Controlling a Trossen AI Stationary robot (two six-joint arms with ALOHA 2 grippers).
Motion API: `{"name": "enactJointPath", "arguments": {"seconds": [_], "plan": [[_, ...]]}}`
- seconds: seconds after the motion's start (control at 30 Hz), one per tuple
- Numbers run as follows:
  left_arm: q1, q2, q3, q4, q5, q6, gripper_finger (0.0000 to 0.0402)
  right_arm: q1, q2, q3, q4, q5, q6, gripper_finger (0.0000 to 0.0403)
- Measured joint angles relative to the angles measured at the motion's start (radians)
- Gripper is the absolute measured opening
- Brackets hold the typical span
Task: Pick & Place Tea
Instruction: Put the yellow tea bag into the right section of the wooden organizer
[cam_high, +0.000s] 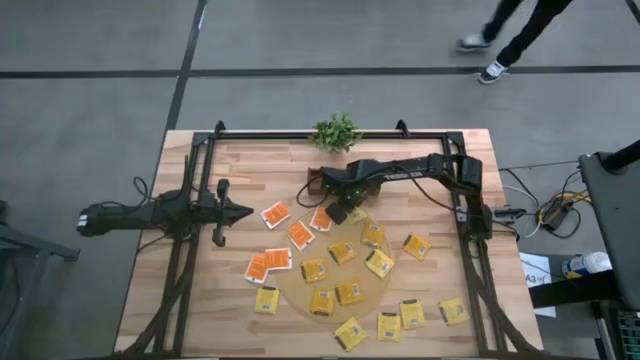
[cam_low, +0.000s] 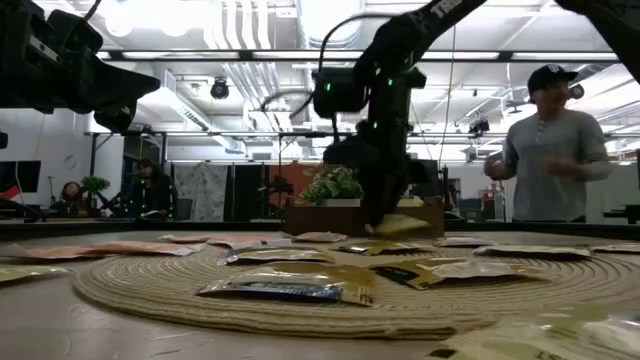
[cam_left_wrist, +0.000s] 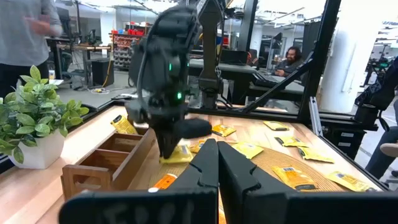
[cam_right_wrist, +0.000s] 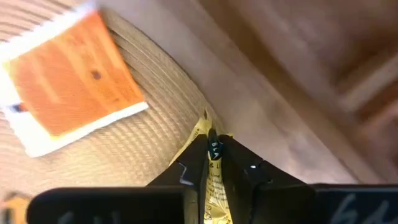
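Several yellow and orange-red tea packets lie flat on and around the round tan mat (cam_high: 296, 288). My right gripper (cam_high: 338, 212) points down at the mat's far edge, beside a wooden box (cam_high: 318, 182), and is shut on one yellow tea packet (cam_left_wrist: 181, 155). An orange-red packet (cam_right_wrist: 68, 81) lies on the mat close by. My left gripper (cam_high: 245, 211) is shut and holds nothing; it hovers level over the table's left part. My right gripper pinches the yellow packet between its two fingers, which come from above and point down. One edge of the packet (cam_right_wrist: 204, 129) sticks out past the fingertips. The packet sits tilted under the fingers (cam_low: 402, 225), just above the mat; I cannot tell whether it is clear of it.
A small green plant (cam_high: 337, 132) in a white pot stands at the table's far edge, behind the wooden box. A person (cam_low: 555, 150) stands beyond the table. Bare wood lies at the table's left and near the front left corner.
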Motion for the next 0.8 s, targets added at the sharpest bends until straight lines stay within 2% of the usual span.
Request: {"name": "enactJointPath", "arguments": {"seconds": [0.3, 0.6, 0.8], "plan": [[0.0, 0.0, 0.0, 0.0, 0.0, 0.0, 0.0, -0.001, -0.172, 0.0, -0.015, 0.109, 0.015, 0.0033], [0.0, 0.0, 0.0, 0.0, 0.0, 0.0, 0.0, -0.004, -0.256, 0.002, -0.02, 0.462, 0.012, 0.0033], [0.0, 0.0, 0.0, 0.0, 0.0, 0.0, 0.0, -0.018, -0.23, 0.001, -0.015, 0.578, 0.013, 0.0033]]}}
